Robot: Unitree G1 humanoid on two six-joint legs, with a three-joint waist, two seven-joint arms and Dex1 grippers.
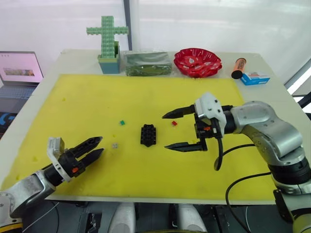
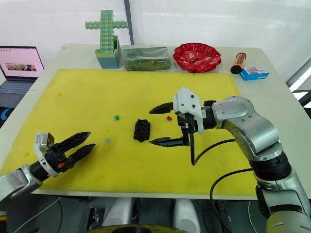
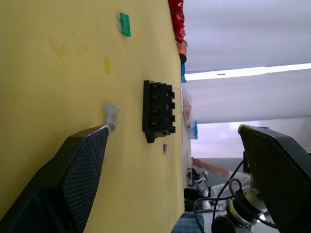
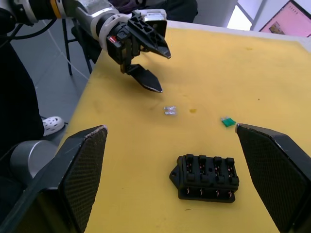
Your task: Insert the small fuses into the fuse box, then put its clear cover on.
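Note:
The black fuse box [image 1: 148, 135] lies on the yellow mat [image 1: 87, 97], its slots empty. A green fuse [image 1: 122, 122] lies to its far left, a red fuse [image 1: 174, 123] to its far right, and a grey fuse [image 1: 115, 145] on its near left. A purplish fuse [image 3: 165, 148] lies beyond the box in the left wrist view. My right gripper [image 1: 165, 131] hovers wide open just right of the box, fingers pointing at it. My left gripper [image 1: 99, 146] is open and low over the mat, close to the grey fuse. The clear cover is out of view.
Along the table's far edge stand a green block cross in a blue holder [image 1: 108, 39], a dark green box [image 1: 147, 63], a red bowl [image 1: 198, 61], an orange tube [image 1: 238, 68] and a blue-white packet [image 1: 255, 77]. A laptop [image 1: 19, 68] sits off the left side.

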